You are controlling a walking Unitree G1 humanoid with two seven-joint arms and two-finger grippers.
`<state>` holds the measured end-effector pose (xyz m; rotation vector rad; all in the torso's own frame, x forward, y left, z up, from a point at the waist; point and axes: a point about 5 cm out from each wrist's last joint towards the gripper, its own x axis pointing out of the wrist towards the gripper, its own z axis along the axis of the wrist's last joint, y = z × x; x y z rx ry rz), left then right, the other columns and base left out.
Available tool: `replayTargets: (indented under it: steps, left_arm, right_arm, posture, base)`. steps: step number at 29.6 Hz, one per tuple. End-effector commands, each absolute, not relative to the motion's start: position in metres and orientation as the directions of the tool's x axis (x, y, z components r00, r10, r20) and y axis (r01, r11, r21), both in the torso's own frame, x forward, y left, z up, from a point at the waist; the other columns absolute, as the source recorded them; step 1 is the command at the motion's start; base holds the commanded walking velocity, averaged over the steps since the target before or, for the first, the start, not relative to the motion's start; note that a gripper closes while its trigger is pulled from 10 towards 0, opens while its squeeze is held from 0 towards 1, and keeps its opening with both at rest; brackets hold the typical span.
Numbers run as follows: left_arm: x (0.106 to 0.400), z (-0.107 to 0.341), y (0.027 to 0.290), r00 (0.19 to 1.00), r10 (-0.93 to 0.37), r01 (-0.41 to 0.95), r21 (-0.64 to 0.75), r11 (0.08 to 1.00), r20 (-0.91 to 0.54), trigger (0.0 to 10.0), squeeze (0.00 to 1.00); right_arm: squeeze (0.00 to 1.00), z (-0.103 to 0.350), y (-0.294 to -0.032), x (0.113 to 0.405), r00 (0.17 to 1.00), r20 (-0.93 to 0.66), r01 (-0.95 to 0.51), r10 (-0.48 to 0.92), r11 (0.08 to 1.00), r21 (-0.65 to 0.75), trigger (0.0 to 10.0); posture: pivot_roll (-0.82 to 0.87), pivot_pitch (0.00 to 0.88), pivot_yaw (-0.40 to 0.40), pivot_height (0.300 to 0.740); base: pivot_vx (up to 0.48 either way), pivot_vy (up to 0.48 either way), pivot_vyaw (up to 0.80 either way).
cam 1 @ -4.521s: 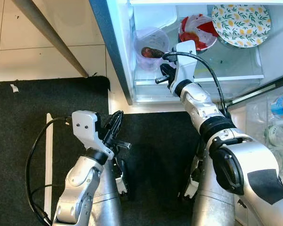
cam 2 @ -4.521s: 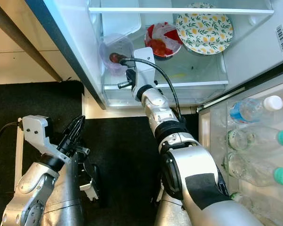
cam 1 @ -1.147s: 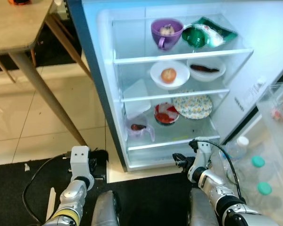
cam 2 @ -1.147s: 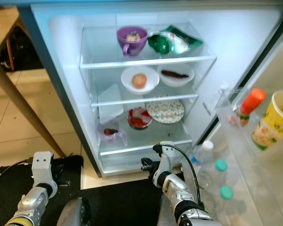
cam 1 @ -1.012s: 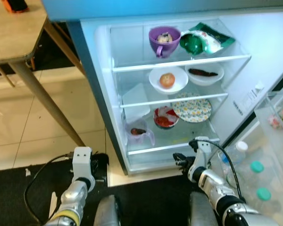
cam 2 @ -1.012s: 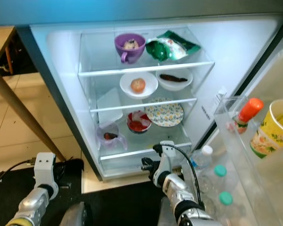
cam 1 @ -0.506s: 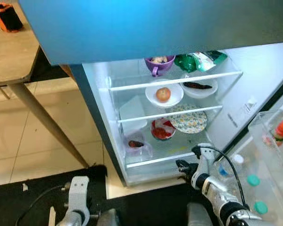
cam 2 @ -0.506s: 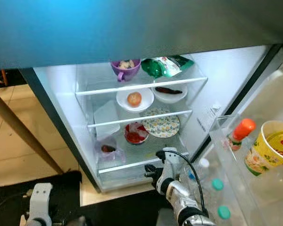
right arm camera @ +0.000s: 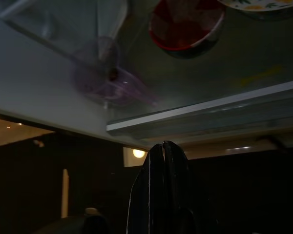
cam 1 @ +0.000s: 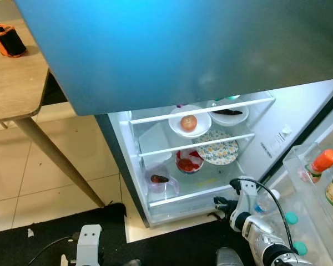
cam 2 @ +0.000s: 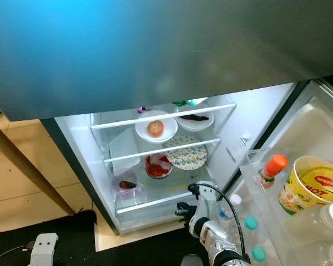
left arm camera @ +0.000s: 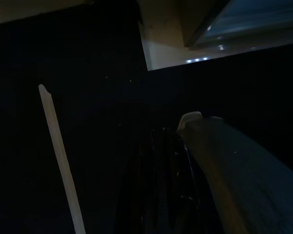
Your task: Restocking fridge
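Rising since a moment ago, the camera now has the closed upper door (cam 1: 172, 50) covering the fridge's (cam 1: 127, 183) top shelf. Left gripper (left arm camera: 163, 195) idles, opening unclear; the clear cup (cam 1: 160, 182) stands on the fridge's lowest shelf, and the right gripper (cam 2: 181, 210), pressed together and empty, hangs just outside that shelf's front edge.

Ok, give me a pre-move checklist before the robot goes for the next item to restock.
1. Fridge open, shelves in reach: ok, door swung wide.
2. Right gripper free: ok, fingers shut together, nothing between them, hanging below the bottom shelf edge.
3. Left gripper free: cannot tell, its wrist view is too dark.
4. Clear cup settled: ok, upright at the bottom shelf's left.
5. Spare room on that shelf: ok, bare glass in front of the red bowl and patterned plate.
6. Next item located: cannot tell; an orange object sits on the wooden table.
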<state>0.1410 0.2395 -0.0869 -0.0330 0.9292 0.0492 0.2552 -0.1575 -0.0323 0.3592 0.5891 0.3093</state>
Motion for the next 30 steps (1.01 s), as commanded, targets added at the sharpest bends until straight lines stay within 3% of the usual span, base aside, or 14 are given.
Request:
replayTargets:
  steps: [1, 19, 30]
  left_arm:
    - [0.133, -0.091, 0.236, 0.572, 0.028, -0.069, -0.014, 0.998, -0.82, 10.0, 0.0]
    - [0.132, -0.094, 0.227, 0.565, 0.001, -0.055, -0.037, 0.998, -0.825, 10.0, 0.0]
    - [0.133, -0.095, 0.221, 0.561, -0.01, -0.054, -0.048, 0.997, -0.828, 10.0, 0.0]
  right_arm:
    - [0.0, -0.038, -0.16, 0.248, 0.781, -0.499, -0.156, 0.375, 0.891, 0.426, 10.0]
    - [0.0, -0.048, -0.165, 0.235, 0.748, -0.559, -0.136, 0.357, 0.907, 0.398, 10.0]
    - [0.0, -0.063, -0.17, 0.214, 0.677, -0.66, -0.136, 0.326, 0.937, 0.323, 10.0]
  posture:
    - [0.02, 0.037, 0.004, 0.664]
    - [0.01, 0.033, 0.005, 0.722]
    - [0.01, 0.021, 0.001, 0.74]
  base:
    - [0.0, 0.0, 0.0]
    - [0.0, 0.0, 0.0]
    - [0.0, 0.0, 0.0]
